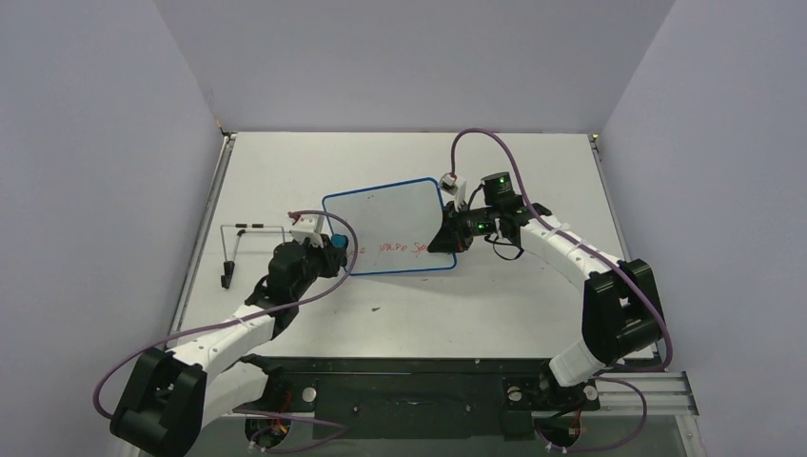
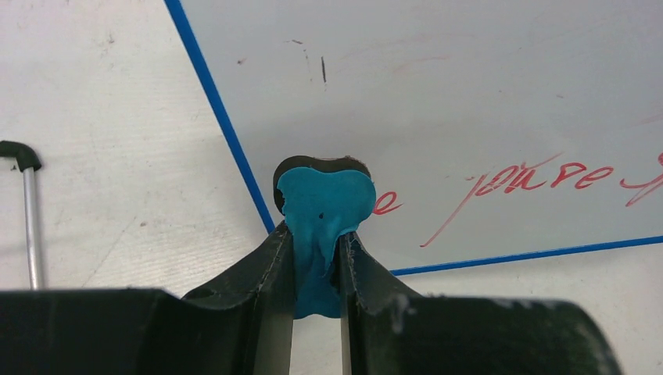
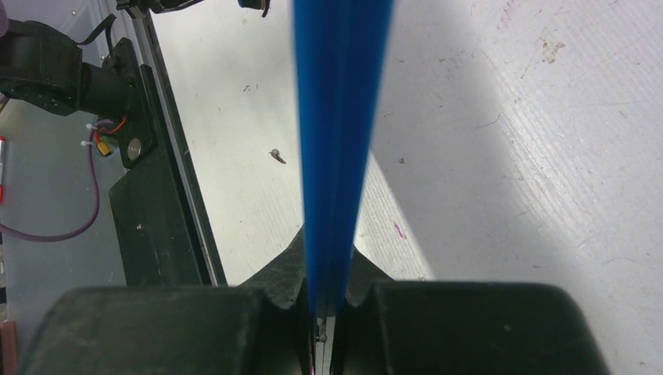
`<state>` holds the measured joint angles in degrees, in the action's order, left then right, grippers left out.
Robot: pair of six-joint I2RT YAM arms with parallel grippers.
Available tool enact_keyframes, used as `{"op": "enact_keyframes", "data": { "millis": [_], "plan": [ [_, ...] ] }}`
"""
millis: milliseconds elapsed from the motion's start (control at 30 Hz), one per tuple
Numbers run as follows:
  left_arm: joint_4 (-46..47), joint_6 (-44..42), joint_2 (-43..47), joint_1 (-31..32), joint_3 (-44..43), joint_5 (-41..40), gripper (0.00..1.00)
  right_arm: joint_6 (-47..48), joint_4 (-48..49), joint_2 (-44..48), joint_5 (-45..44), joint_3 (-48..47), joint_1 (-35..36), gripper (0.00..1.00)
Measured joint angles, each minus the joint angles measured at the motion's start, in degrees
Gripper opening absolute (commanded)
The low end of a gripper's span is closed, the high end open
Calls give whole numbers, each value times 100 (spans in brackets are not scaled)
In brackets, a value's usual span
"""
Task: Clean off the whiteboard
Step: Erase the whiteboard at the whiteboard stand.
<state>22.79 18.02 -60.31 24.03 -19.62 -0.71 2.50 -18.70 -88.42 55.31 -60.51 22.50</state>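
Blue-rimmed and white, the whiteboard (image 1: 385,214) lies just above the middle of the top view, its long axis running left to right with a slight tilt. The red handwriting (image 1: 395,247) forms a single line along its lower edge; the surface above it has only a few small dark marks.

At the board's right edge the right gripper (image 1: 447,236) is clamped on the rim, which the right wrist view shows edge-on between closed fingers.

At the lower left corner the left gripper (image 2: 315,238) grasps the eraser (image 2: 324,203), whose head sits over the rim at the start of the writing. From there the words run off toward the right of the left wrist view. The left arm is therefore the nearer one, and the wipe probably has to run along that line toward the right gripper, which limits the far end.

A metal rod (image 1: 238,243) stands on the table (image 1: 533,305), left of the left gripper and well apart from the board.
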Motion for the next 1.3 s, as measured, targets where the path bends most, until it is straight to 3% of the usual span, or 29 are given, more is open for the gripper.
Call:
{"op": "enact_keyframes", "data": {
  "millis": [500,1000,1300],
  "plan": [
    [15,535,256,-92,739,-354,0,-236,160,-146,153,46,-109,0],
    [2743,538,-2129,-120,612,-302,0,-332,227,-146,144,55,-107,0],
    [3392,479,-2293,-120,376,-240,0,-326,278,-149,109,55,-101,0]
  ]
}}
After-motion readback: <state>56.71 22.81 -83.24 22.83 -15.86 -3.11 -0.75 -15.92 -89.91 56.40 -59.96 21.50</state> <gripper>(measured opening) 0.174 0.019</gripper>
